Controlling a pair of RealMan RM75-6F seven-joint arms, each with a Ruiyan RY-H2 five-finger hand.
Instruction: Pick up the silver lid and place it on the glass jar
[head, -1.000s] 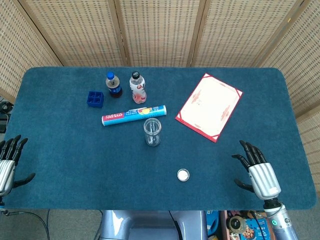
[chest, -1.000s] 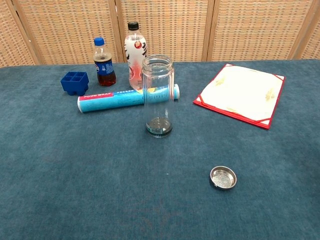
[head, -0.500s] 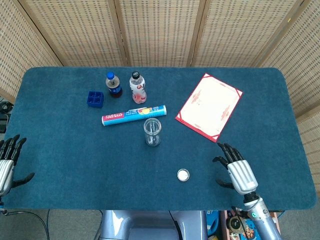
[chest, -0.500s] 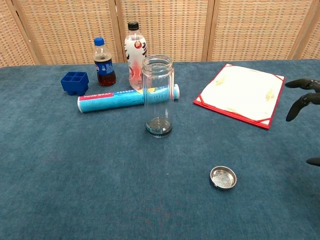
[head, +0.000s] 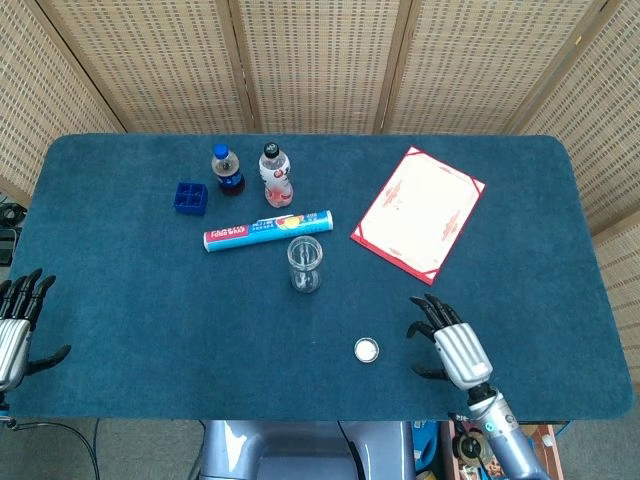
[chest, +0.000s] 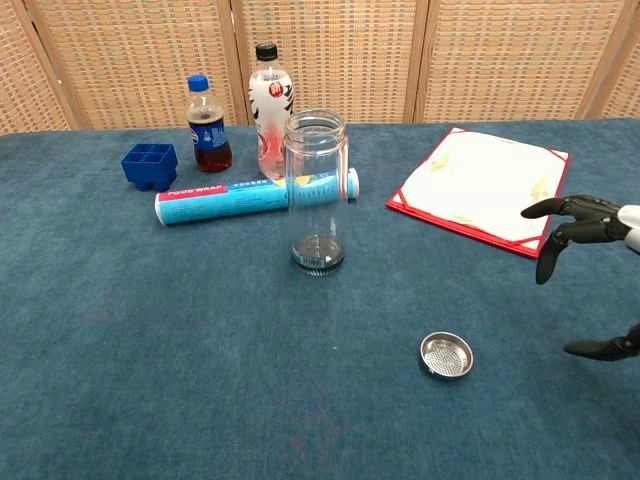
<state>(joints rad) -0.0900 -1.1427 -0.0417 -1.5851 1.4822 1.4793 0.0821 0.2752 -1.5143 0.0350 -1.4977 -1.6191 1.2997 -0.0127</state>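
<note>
Right hand (head: 455, 345) fingers apart, empty, above blue felt table (head: 120, 300); wicker screens (head: 320, 60) behind.

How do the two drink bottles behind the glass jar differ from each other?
The cola bottle is shorter, has a blue cap and holds dark liquid. The white bottle is taller, has a black cap and carries a white and red label. The cola bottle stands further left, nearer the blue tray. Both stand upright, capped, side by side.
</note>
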